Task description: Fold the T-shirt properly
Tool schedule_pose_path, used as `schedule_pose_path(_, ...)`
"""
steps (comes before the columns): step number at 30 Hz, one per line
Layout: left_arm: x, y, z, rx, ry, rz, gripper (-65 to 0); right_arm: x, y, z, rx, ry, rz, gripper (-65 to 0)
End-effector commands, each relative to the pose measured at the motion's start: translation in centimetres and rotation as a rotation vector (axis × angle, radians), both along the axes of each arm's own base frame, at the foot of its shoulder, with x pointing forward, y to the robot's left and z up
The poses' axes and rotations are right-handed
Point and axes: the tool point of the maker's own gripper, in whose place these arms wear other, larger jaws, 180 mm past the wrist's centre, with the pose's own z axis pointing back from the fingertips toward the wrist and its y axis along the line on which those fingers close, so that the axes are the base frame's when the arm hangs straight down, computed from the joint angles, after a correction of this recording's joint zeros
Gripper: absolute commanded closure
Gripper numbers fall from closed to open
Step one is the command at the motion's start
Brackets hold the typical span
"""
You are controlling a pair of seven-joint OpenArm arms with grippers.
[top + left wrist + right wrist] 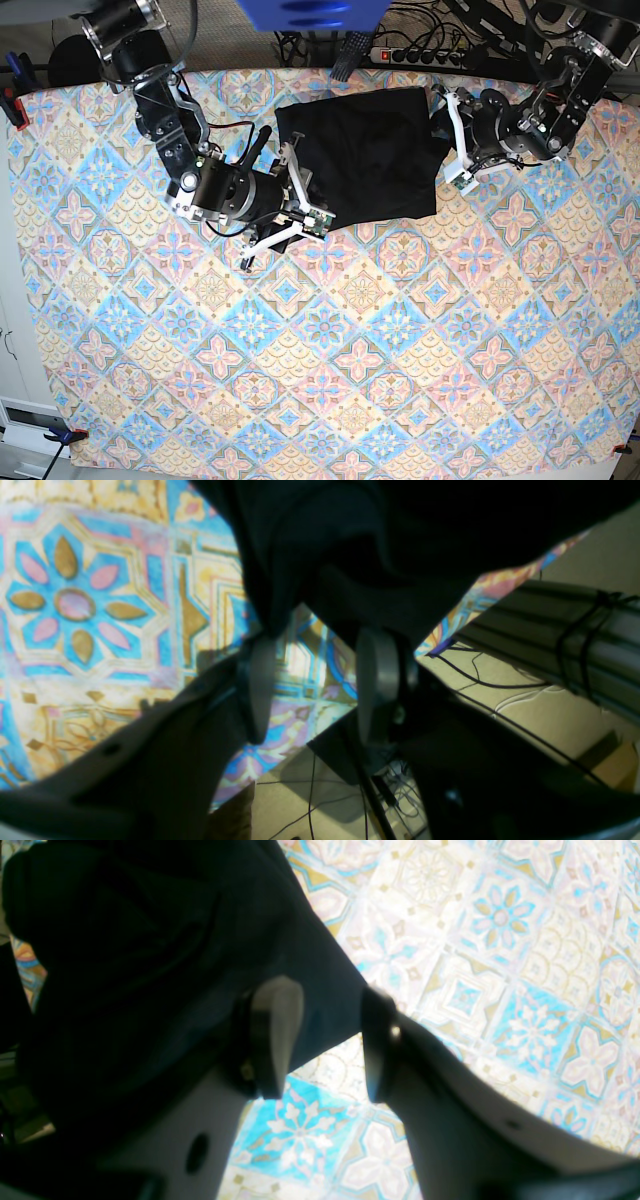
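Note:
The black T-shirt point(365, 150) lies as a rough rectangle at the far middle of the table. My right gripper point(295, 205) sits at its near left edge, open. In the right wrist view a corner of the T-shirt point(150, 965) runs across between the fingertips of this gripper point(327, 990), with the table showing below it. My left gripper point(452, 145) is at the shirt's right edge, also open. The left wrist view shows the dark T-shirt point(400, 540) bunched just past the tips of that gripper point(317, 645), with patterned cloth visible in the gap.
A patterned tablecloth point(330, 350) covers the whole table. A power strip and cables point(420, 55) lie along the far edge, beside a blue object point(305, 10). The left wrist view shows the table edge, a metal rail point(560, 630) and floor cables.

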Motion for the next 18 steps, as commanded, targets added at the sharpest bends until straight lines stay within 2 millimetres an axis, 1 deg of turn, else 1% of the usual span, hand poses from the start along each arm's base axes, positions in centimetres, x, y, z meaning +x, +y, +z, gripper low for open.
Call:
schedule_pose_path(1, 0.8, 0.3, 0.7, 0.001, -0.029, -0.003, -25.6, 0.7, 0.5, 1.3, 0.034, -0.036, 0.004, -22.4)
schedule_pose_path(4, 1.1, 0.5, 0.7, 0.007, -0.042, 0.005, -25.6, 0.7, 0.5, 1.3, 0.034, -0.036, 0.004, -22.4)
schedule_pose_path(7, 1.5, 1.2, 0.2, 0.062, -0.069, -0.008, -25.6, 0.7, 0.5, 1.3, 0.034, -0.036, 0.004, -22.4)
schedule_pose_path(8, 1.5, 1.0, -0.3, 0.07, -0.072, -0.006, -25.5, 0.7, 0.5, 1.3, 0.034, -0.036, 0.004, -22.4)
schedule_pose_path(11, 2.5, 0.6, -1.0, 0.096, -0.099, 0.0, -25.2, 0.7, 0.5, 1.3, 0.034, -0.035, 0.004, -22.4)
schedule_pose_path(13, 2.6, -0.1, -1.6, 0.094, -0.092, -0.012, -24.9, 0.6, 0.5, 1.2, 0.034, -0.033, 0.004, -22.4)
schedule_pose_path(15, 3.2, -1.1, -1.9, 0.074, -0.106, -0.021, -24.9, 0.6, 0.5, 1.4, 0.036, -0.037, 0.005, -22.4)
schedule_pose_path(18, 4.0, -1.7, -2.1, 0.059, -0.127, -0.032, -24.8, 0.6, 0.6, 1.6, 0.038, -0.041, 0.006, -22.4)
